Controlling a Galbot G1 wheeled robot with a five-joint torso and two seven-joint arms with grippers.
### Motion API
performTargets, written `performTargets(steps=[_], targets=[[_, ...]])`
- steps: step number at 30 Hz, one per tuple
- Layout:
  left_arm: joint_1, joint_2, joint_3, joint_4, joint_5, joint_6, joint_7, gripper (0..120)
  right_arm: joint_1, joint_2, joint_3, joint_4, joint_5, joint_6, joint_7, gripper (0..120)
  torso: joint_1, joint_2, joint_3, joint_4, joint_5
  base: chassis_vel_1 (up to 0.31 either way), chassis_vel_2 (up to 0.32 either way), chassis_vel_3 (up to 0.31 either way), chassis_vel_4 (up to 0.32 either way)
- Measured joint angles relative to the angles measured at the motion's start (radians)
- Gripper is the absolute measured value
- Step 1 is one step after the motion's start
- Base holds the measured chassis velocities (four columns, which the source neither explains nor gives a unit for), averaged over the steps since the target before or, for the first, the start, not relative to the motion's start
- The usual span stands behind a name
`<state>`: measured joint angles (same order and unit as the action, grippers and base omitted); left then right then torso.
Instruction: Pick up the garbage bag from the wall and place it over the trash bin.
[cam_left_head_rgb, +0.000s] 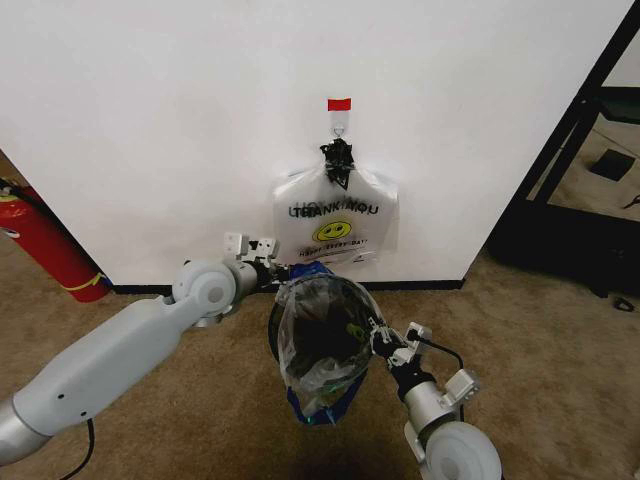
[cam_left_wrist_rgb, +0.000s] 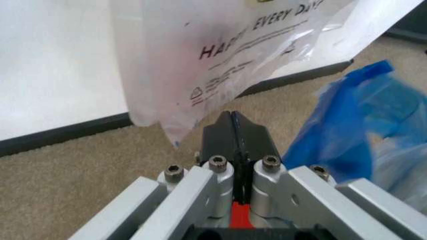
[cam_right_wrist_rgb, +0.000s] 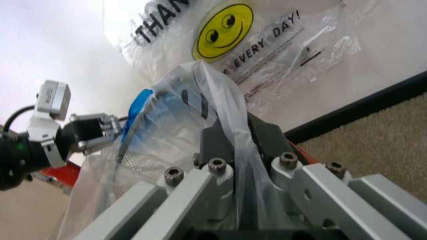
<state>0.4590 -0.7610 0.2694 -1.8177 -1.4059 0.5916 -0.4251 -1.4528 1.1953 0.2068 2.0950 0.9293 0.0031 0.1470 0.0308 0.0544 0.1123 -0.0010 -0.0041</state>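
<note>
We face the wall, white with a black baseboard. Under a red tape strip a hook carries the flat bundle of bags, gathered under a black tie, smiley and "THANK YOU" print showing.

The garbage bag is off the wall and draped over the trash bin, which stands on the carpet just in front of the baseboard. The translucent film covers the bin's mouth, and blue print shows at the rim on the wall side and low on the near side. Black mesh shows through the plastic.

Left gripper sits at the bin's far-left rim, beside the blue edge of the bag. In the left wrist view its fingers are pressed together with nothing between them, the hanging bundle just above.

Right gripper is at the bin's right rim. In the right wrist view it is clenched on a fold of the garbage bag, film pulled taut between its fingers.

A red fire extinguisher leans at the wall, far left.
</note>
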Motion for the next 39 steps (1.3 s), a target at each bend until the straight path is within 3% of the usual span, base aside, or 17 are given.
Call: performTargets(steps=[5,10,11,13,15,17,18,19,21,26,33,36,39], targets=[[0.025,0.003,-0.043,-0.002,0.008,-0.008,-0.004,0,0.005,0.002,0.003,0.002,0.007,0.0,0.002,1,0.0,0.0,0.0,-0.0001,-0.0001,0.0,0.0,0.0,0.0],[0.107,0.007,-0.176,-0.106,0.025,0.001,-0.064,4,0.013,0.013,0.01,-0.013,0.004,0.004,0.013,1,0.0,0.0,0.0,-0.0003,0.0,0.0,0.0,0.0,0.0],[0.201,0.025,-0.244,-0.214,0.113,0.007,-0.088,15,0.025,0.031,0.013,-0.027,0.003,0.005,0.05,1,0.0,0.0,0.0,0.0002,0.0002,0.0,0.0,0.0,0.0],[0.264,0.039,-0.249,-0.277,0.229,0.008,-0.088,23,0.034,0.041,0.011,-0.029,0.003,0.002,0.082,1,0.0,0.0,0.0,0.0003,0.0,0.0,0.0,0.0,0.0],[0.278,0.041,-0.247,-0.29,0.265,0.006,-0.086,27,0.036,0.044,0.009,-0.029,0.003,0.0,0.092,1,0.0,0.0,0.0,0.0002,-0.0001,0.0,0.0,0.0,0.0],[0.326,0.041,-0.209,-0.342,0.429,-0.006,-0.064,36,0.047,0.056,0.004,-0.029,0.002,-0.008,0.13,1,0.0,0.0,0.0,0.0003,0.0,0.0,0.0,0.0,0.0],[0.329,0.039,-0.201,-0.348,0.448,-0.007,-0.062,36,0.048,0.058,0.003,-0.029,0.001,-0.009,0.134,1,0.0,0.0,0.0,0.0003,-0.0001,0.0,0.0,0.0,0.0],[0.333,0.033,-0.166,-0.367,0.514,-0.012,-0.056,45,0.05,0.062,0.001,-0.027,-0.004,-0.015,0.15,1,0.0,0.0,0.0,-0.0001,0.0,0.0,0.0,0.0,0.0],[0.333,0.031,-0.152,-0.373,0.533,-0.013,-0.054,48,0.05,0.062,0.001,-0.026,-0.007,-0.016,0.155,1,0.0,0.0,0.0,-0.0003,0.0001,0.0,0.0,0.0,0.0],[0.321,0.035,-0.046,-0.402,0.647,-0.03,-0.022,70,0.039,0.06,0.004,-0.021,-0.028,-0.02,0.163,1,0.0,0.0,0.0,-0.0002,0.0001,0.0,0.0,0.0,0.0],[0.31,0.024,0.037,-0.376,0.683,-0.035,-0.004,92,0.04,0.063,-0.001,-0.018,-0.03,-0.023,0.163,1,0.0,0.0,0.0,-0.0001,0.0,0.0,0.0,0.0,0.0],[0.305,0.018,0.046,-0.357,0.685,-0.037,-0.003,90,0.041,0.063,-0.004,-0.016,-0.03,-0.024,0.162,1,0.0,0.0,0.0,0.0,0.0,0.0,0.0,0.0,0.0],[0.299,0.015,0.048,-0.335,0.682,-0.046,-0.003,79,0.042,0.062,-0.004,-0.014,-0.029,-0.025,0.162,1,0.0,0.0,0.0,-0.0001,0.0,0.0,0.0,0.0,0.0]])
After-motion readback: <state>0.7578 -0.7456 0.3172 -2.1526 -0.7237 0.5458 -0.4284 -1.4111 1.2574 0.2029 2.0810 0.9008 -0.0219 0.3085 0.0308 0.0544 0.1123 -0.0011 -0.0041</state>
